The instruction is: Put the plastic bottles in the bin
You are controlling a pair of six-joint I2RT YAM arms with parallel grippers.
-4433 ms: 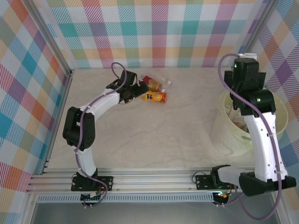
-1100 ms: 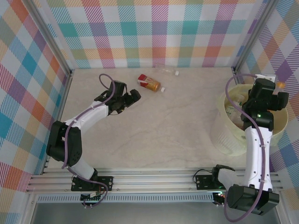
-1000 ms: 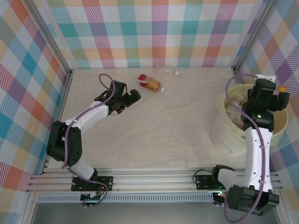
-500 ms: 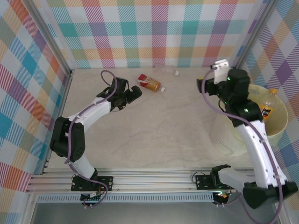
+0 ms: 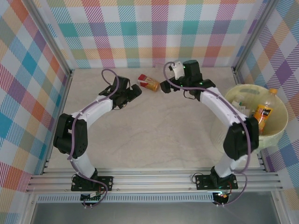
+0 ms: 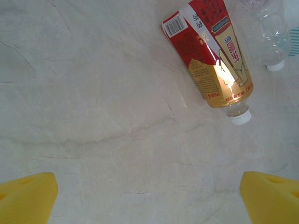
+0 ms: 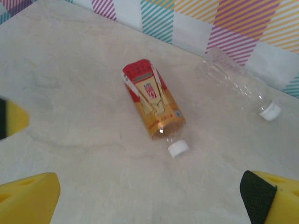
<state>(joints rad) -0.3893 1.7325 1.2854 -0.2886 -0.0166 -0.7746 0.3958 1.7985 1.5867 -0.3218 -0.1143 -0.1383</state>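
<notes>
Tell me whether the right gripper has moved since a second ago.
Yes: the right gripper swung left, from over the bin to beside the red-labelled bottle.

Red-labelled bottle lies beside clear bottle; orange bottle stands tilted inside bin.

Glossy plastic bottles, matt stone-look table

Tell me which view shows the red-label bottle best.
Right wrist: the red-label bottle lies whole in frame, from base to white cap. The left wrist view shows the bottle larger, with a sharper label, but the top edge cuts off its base. The top view shows the bottle small, its label unreadable.
</notes>
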